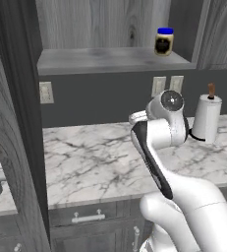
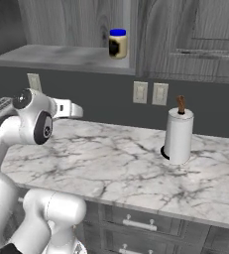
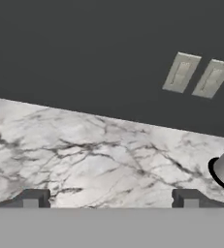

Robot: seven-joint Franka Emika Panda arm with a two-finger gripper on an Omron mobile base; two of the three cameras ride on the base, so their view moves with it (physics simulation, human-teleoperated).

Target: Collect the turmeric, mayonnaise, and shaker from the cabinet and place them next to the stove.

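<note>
shelf (image 1: 95,61) with mayonnaise (image 1: 164,41) (upright), marble counter (image 1: 95,162)

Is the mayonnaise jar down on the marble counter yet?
No, the mayonnaise stands on the open cabinet shelf, well above the marble counter.

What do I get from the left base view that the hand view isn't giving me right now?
Left base view: the open cabinet shelf with the mayonnaise standing on it at the right end, the whole paper-towel roll, and the drawer fronts under the counter. Hand view: the gripper, fingers wide apart with nothing between them, low over the marble. Both: the marble counter, the dark backsplash, the pair of wall outlets, and the roll's base.
</note>
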